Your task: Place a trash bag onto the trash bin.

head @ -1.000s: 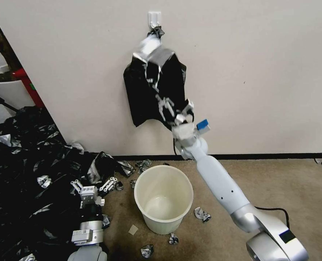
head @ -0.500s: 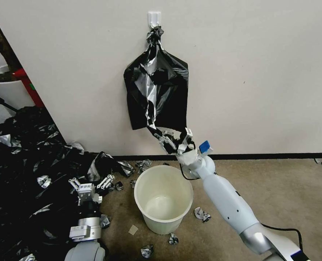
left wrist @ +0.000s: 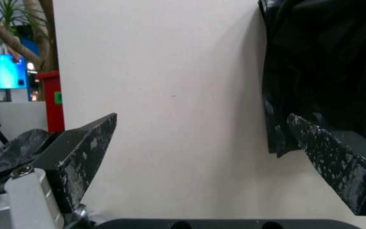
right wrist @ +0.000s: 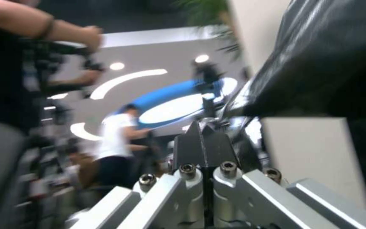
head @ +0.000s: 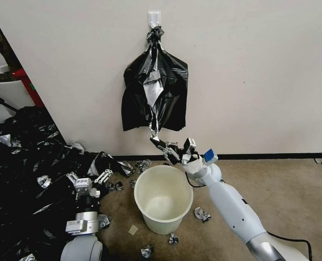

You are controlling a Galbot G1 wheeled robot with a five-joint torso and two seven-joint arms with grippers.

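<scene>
So: beige carpet (head: 277, 188), black bag heap (head: 19, 170) left. Right gripper (head: 167, 148) above trash bin (head: 163, 197), clamped on trash bag (head: 154, 136) strand; left gripper (head: 88, 177) low, spread, empty.

My head cam looks down at wall (head: 259, 72) and floor — both wrist cams sit close, sharing that wall (left wrist: 183, 95)

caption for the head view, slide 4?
Right gripper shut on a trash bag pulled from the wall-hung stack, above the trash bin; left gripper open, idle over the bag heap.
</scene>
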